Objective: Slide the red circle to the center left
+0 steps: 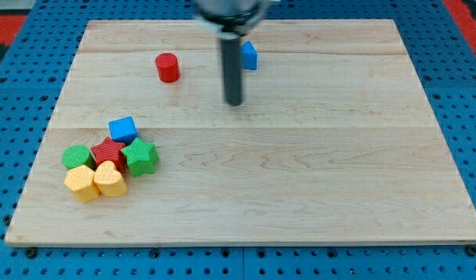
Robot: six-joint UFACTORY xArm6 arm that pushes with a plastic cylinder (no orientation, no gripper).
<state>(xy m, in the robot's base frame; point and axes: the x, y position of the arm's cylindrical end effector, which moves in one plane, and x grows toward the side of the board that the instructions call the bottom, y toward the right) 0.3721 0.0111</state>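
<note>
Wooden board point(300, 194): lies flat on a blue perforated base point(12, 93), the largest item in view.

Rod: dark, upright, entering from the view's top. My tip point(235, 102) rests on bare wood in the upper middle of the board, touching no block. It is a plain rod end with no jaws, so there is no open or closed state to report.

Cluster, well to the lower left of the tip, blocks packed together: red star point(108, 151), green star point(141, 157), green block point(76, 156), yellow block point(82, 183), yellow heart point(110, 180), blue cube point(123, 128).

Red circle point(167, 68): the task item, standing apart, up and to the left of the tip.

Blue block point(250, 55): just up and right of the tip, partly hidden by the rod.
</note>
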